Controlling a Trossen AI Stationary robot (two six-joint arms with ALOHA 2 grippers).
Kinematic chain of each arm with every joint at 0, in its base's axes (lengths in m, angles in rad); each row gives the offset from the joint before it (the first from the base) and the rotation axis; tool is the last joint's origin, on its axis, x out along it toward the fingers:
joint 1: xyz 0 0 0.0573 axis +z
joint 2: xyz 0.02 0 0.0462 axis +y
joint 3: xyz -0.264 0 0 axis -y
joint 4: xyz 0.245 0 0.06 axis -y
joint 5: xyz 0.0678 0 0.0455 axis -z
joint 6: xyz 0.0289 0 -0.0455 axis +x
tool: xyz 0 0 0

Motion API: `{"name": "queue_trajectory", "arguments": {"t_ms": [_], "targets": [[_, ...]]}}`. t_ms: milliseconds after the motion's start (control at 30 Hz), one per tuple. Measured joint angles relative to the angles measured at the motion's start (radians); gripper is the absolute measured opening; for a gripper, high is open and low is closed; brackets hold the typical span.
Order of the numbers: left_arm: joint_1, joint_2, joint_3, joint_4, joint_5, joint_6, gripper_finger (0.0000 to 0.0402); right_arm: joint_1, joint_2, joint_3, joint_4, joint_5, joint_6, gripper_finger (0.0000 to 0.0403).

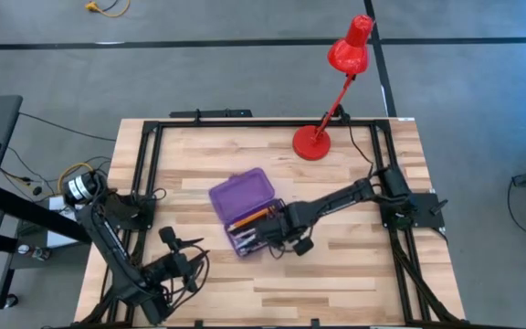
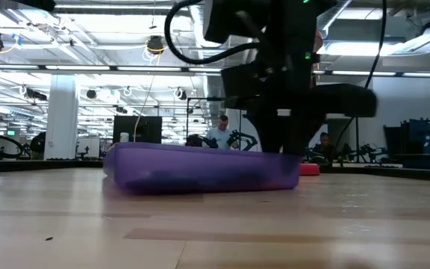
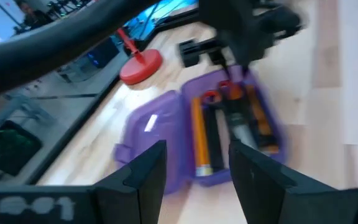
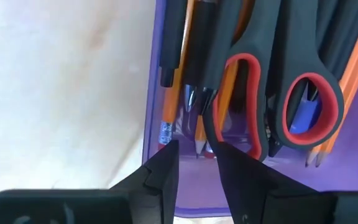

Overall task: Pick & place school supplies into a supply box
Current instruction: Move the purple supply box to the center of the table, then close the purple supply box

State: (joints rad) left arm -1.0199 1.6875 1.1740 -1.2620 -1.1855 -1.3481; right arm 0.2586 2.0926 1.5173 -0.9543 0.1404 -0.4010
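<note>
The supply box (image 1: 245, 212) is a translucent purple case lying open mid-table, with its lid (image 1: 241, 192) flat on the wood on the far side. Its tray (image 3: 229, 130) holds orange pencils (image 4: 168, 93), black pens (image 4: 178, 37) and scissors (image 4: 272, 93) with black handles lined in red. My right gripper (image 4: 194, 163) points down over one end of the tray, mostly shut, with only the tray floor and a pencil tip showing in its gap. My left gripper (image 3: 197, 163) stands open near the table's front left (image 1: 173, 243), aimed at the box from a distance.
A red desk lamp (image 1: 322, 119) stands on its round base (image 1: 311, 143) at the far side of the table. A black metal frame (image 1: 144, 155) runs round the table's edges. Bare wood lies in front of the box (image 1: 336, 283). People sit in the room behind (image 2: 221, 133).
</note>
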Motion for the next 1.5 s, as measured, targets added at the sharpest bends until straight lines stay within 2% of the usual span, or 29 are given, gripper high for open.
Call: {"name": "queue_trajectory", "arguments": {"t_ms": [267,467,600,800,933,1000,1200,1500], "targets": [[0.062,0.0,-0.059,-0.01,0.002,-0.014,0.0162,0.055,-0.005,-0.003,-0.051,0.109,0.004,0.0107],[0.107,0.0,-0.157,-0.009,0.081,-0.128,0.0162,0.044,-0.042,-0.004,-0.01,0.148,0.056,0.0107],[0.132,-0.013,-0.219,-0.006,0.14,-0.174,0.0162,0.02,-0.096,-0.002,0.054,0.155,0.159,0.0107],[0.152,-0.059,-0.306,0.002,0.182,-0.162,0.0162,0.029,-0.187,0.0,0.132,0.151,0.384,0.0107],[0.169,-0.124,-0.393,0.022,0.174,-0.161,0.0162,0.083,-0.195,0.0,0.172,0.149,0.459,0.0107],[0.176,-0.167,-0.447,0.083,0.147,-0.147,0.0162,0.111,-0.182,0.0,0.191,0.149,0.502,0.0107],[0.205,-0.324,-0.606,0.386,0.102,0.06,0.0162,0.19,-0.138,-0.003,0.177,0.168,0.669,0.0107],[0.36,-0.451,-0.716,0.821,0.193,0.567,0.0162,0.278,-0.14,-0.014,0.206,0.26,0.876,0.0107]]}}
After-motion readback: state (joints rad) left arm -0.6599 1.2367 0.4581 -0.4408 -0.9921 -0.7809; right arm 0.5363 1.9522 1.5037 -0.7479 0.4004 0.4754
